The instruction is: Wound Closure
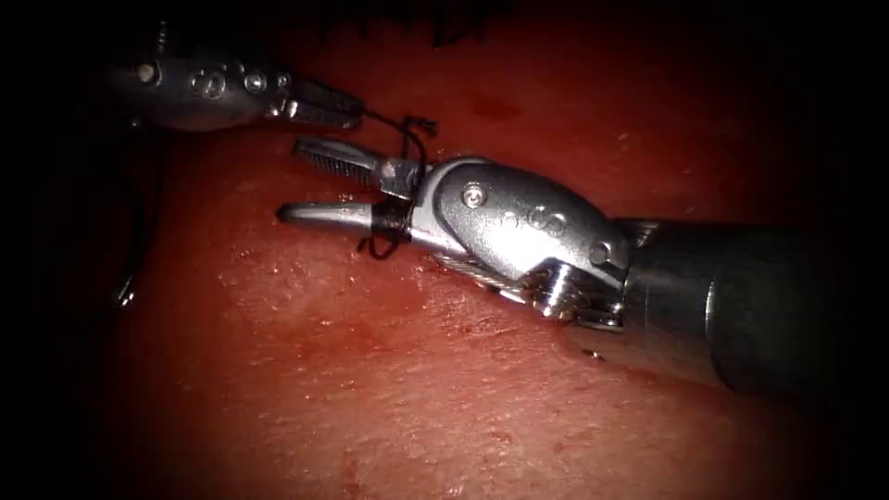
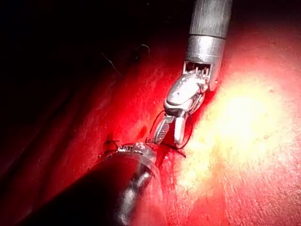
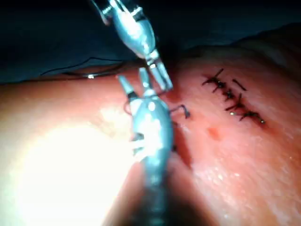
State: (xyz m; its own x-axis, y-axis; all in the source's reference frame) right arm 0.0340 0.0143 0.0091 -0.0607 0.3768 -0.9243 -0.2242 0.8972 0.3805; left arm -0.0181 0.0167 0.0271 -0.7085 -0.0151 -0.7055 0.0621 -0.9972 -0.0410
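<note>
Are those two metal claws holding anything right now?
The left tool grips the thread at its jaw tips. The right tool is open, thread looped around its jaws.

**Thread wound about the right tool over the tissue**
The right tool (image 1: 310, 185) lies with its 2 jaws spread, dark thread (image 1: 407, 153) looped around their base. The left tool (image 1: 347, 106) has its jaws closed on that thread's end. Red, moist tissue (image 1: 389, 370) lies beneath; a row of dark knotted stitches (image 3: 233, 99) crosses the cut.
</note>
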